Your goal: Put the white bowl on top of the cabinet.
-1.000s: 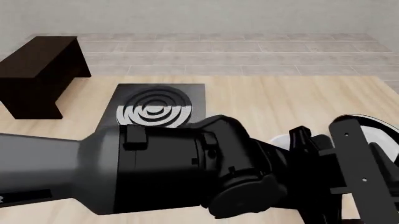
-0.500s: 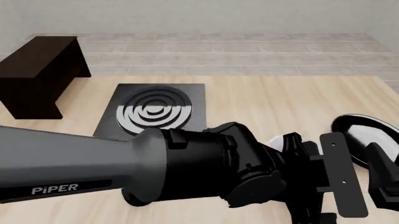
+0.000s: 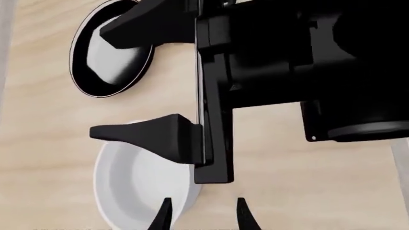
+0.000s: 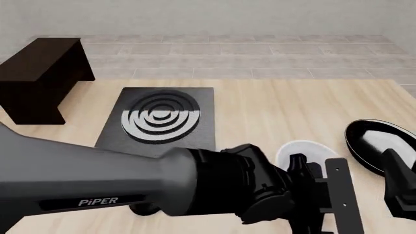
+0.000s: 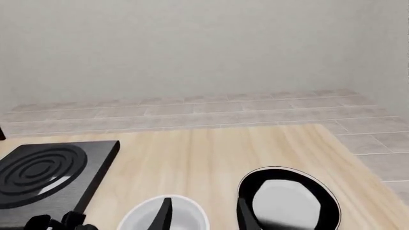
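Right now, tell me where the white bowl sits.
In the front view, the white bowl sits near right on the table, between the stove and the black-rimmed plate.

- Even, bright, diffuse light; renders sharp throughout, no blur or edge distortion.
- Soft glare streaks cross the stove point(image 4: 160, 117) rings.
- The plate point(image 5: 288, 201) beside the stove shows a glossy sheen.

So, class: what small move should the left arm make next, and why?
Probably lower the left gripper and close it on the white bowl's rim. Its open jaws appear to straddle that rim, and the bowl sits on the table, not yet held.
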You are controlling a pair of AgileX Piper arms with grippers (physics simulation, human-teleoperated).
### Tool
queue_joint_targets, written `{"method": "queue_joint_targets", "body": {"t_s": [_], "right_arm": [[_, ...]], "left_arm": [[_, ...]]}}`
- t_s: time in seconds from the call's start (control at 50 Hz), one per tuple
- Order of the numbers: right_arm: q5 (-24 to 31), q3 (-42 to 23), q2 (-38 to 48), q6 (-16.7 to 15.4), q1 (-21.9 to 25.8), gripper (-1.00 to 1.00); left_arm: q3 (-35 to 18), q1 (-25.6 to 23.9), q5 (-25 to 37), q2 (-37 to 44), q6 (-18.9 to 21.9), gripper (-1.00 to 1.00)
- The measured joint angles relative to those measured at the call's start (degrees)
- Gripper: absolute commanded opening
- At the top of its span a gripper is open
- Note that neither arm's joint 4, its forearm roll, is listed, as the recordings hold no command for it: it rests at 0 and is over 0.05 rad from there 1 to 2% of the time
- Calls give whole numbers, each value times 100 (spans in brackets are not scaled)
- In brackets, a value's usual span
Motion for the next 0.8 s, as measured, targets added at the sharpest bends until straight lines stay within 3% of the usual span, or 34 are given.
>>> {"method": "queue_joint_targets", "body": {"t_s": [0.8], "right_arm": [[-4, 0, 0, 41, -34, 100]], "left_arm": [[-116, 367, -19, 586, 71, 100]]}}
